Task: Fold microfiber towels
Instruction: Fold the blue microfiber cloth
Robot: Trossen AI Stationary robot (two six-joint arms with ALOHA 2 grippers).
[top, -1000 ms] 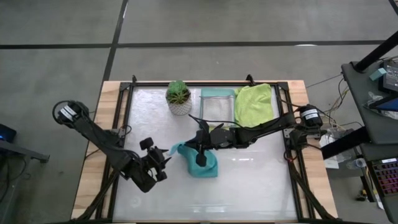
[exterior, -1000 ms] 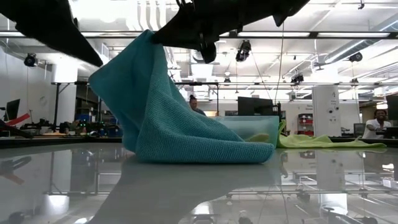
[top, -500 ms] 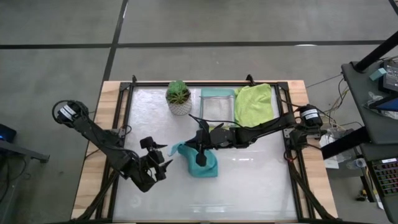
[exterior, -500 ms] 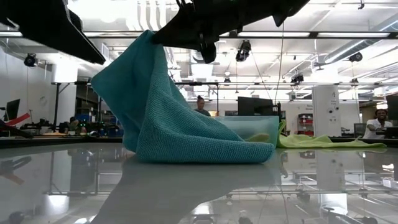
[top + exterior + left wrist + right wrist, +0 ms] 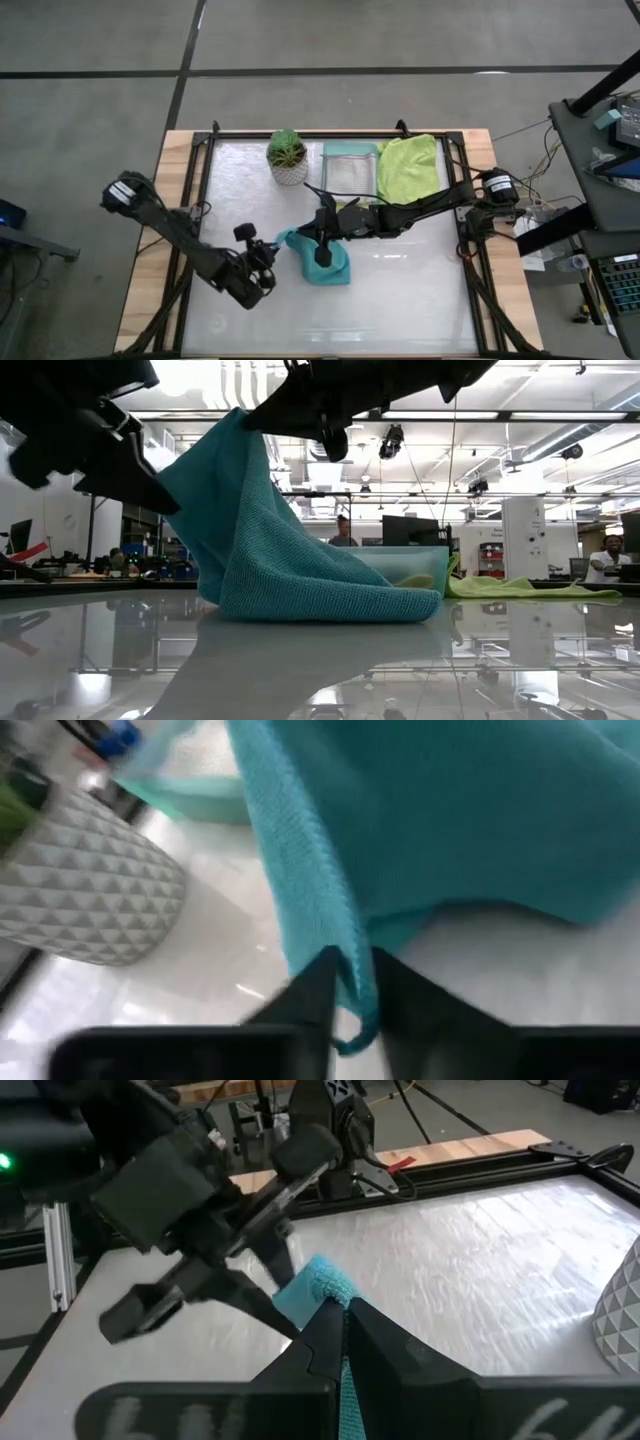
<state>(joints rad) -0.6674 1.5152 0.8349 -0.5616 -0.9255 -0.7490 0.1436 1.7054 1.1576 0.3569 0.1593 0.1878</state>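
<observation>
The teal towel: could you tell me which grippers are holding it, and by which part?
Both. The right gripper is shut on the raised edge of the teal towel; the left gripper pinches a corner at its left end.

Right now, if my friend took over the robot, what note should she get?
Left gripper: pinched shut on a corner of the soft teal microfiber towel, mid-table.
Right gripper: shut on the same towel's lifted edge, holding it up like a tent.
Lime green microfiber towel: lying loose at the back right, beside the mint-green rectangular tray.
Done: no towel looks neatly folded yet.
Left: finish the teal fold, then fold the lime one. Mind the small potted plant.
</observation>
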